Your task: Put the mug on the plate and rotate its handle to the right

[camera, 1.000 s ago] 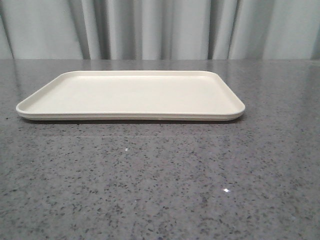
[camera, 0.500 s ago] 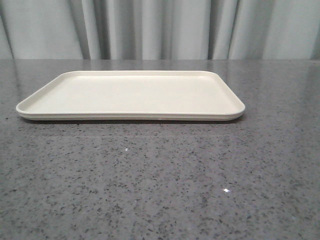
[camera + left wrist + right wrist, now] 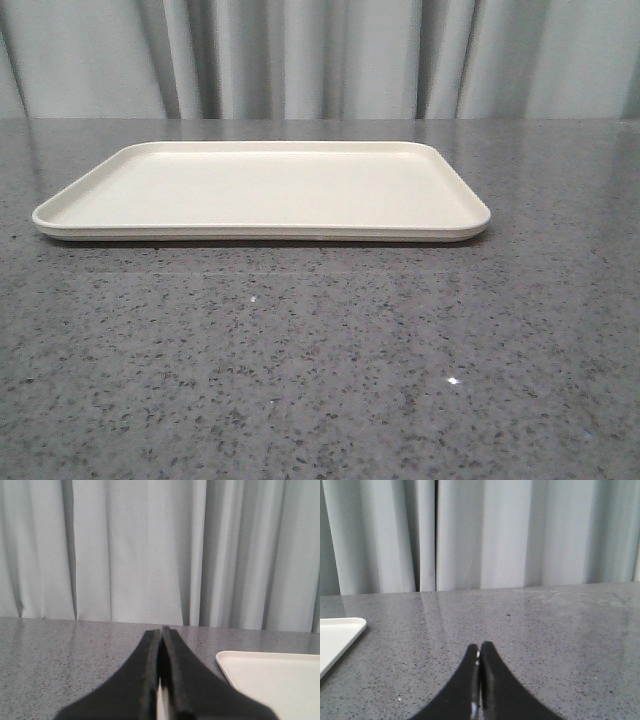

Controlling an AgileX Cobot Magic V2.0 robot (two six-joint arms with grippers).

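The cream rectangular plate (image 3: 262, 190) lies bare on the grey speckled table, in the middle of the front view. One corner of the plate (image 3: 272, 680) shows in the left wrist view, another corner of the plate (image 3: 335, 635) in the right wrist view. My left gripper (image 3: 161, 630) is shut with nothing in it, over the table beside the plate. My right gripper (image 3: 479, 646) is shut and empty too, over bare table on the plate's other side. The mug and its handle are out of view. Neither gripper shows in the front view.
The grey speckled table (image 3: 320, 370) runs back to a pale pleated curtain (image 3: 320, 55) that closes off the far side. Nothing else stands on the table in these views.
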